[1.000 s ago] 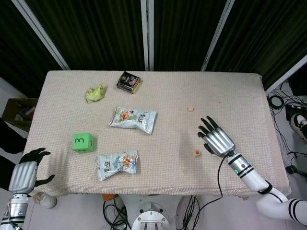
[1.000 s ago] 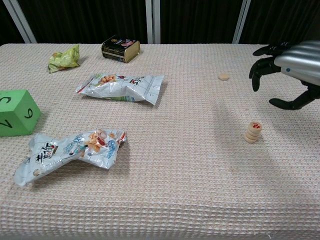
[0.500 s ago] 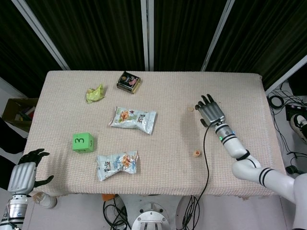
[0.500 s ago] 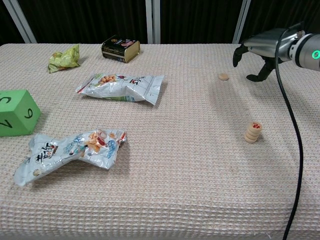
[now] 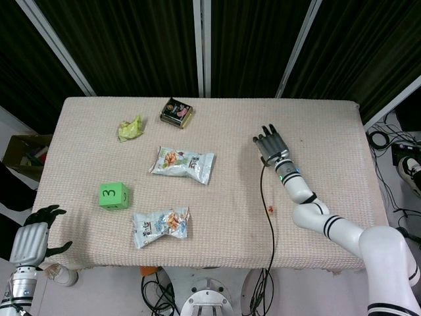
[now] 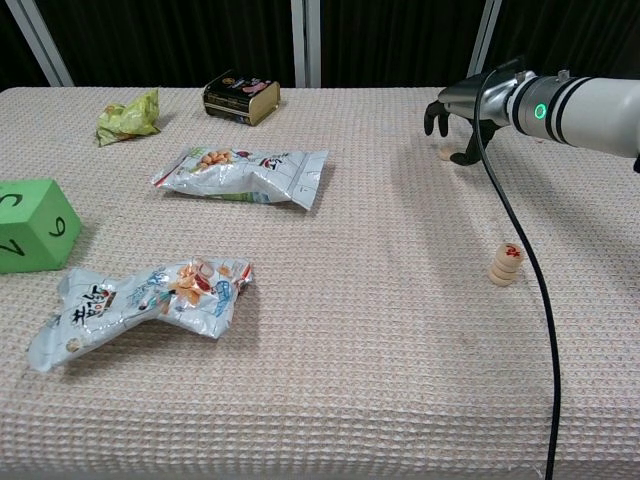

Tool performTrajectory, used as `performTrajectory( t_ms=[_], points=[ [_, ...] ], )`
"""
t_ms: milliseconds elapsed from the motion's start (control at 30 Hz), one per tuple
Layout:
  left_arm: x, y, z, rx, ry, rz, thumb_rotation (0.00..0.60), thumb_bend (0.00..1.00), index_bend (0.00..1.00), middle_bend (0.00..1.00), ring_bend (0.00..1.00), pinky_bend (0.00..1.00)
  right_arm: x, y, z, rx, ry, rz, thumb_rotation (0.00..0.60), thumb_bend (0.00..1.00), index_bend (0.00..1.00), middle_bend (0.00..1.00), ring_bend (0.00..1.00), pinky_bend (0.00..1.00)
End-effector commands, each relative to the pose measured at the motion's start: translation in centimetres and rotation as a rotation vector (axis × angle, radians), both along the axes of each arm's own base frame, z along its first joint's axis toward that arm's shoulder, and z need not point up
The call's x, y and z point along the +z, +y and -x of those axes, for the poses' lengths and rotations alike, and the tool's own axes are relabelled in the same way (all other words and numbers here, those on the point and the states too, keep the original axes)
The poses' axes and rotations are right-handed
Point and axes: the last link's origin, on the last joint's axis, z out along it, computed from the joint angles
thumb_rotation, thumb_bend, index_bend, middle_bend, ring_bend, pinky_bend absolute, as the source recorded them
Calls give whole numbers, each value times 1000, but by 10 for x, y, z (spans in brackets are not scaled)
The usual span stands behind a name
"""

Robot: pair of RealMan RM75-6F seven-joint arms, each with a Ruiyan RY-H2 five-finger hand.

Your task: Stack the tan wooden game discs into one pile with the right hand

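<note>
Right robot hand (image 6: pixel 455 110) is reached out over the far right part of the desk (image 5: pixel 329 131), fingers curled downward around a loose tan disc (image 6: pixel 445 153). Chest view shows that disc on the cloth right under the fingertips, apparently not lifted; can't tell whether the fingers touch it. Head view hides it completely under the right robot hand (image 5: pixel 270 145), seen from above with fingers spread. Nothing visibly held, fingers apart.

Disc pile (image 6: pixel 505 264) stands nearer the front edge, well apart from the hand, top disc with a red mark. Chest view shows it as several discs stacked; in head view the disc pile (image 5: pixel 270 209) is just a tiny reddish dot beside the black cable (image 6: pixel 520 250).

Left robot hand (image 5: pixel 33 238) only shows in head view, off the desk's front left corner, empty, fingers loosely curled and apart.

Also on the desk: green numbered cube (image 5: pixel 114 195), two snack bags (image 5: pixel 182 162) (image 5: pixel 160 226), dark tin (image 5: pixel 176 112), crumpled yellow-green wrapper (image 5: pixel 130 128). Chest view crops the cube (image 6: pixel 35 225) at the left edge.
</note>
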Motion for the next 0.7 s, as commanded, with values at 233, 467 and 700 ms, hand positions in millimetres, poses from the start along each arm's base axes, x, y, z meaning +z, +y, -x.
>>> performTrajectory(
  t_ms=[233,467,700],
  points=[
    [0,0,2,6,-3,0,600,127,277,158,131,184,-10,-2,-1,-33,-63,-4,600,359,242,340,18,0],
    [-1,-1,3,8,-5,0,600,126,277,158,132,184,-13,0,4,-36,-86,-15,600,362,251,364,32,0],
    [-2,-2,5,11,-10,1,600,127,277,158,132,184,-3,8,12,-47,-143,-18,600,362,254,398,68,0]
  ],
)
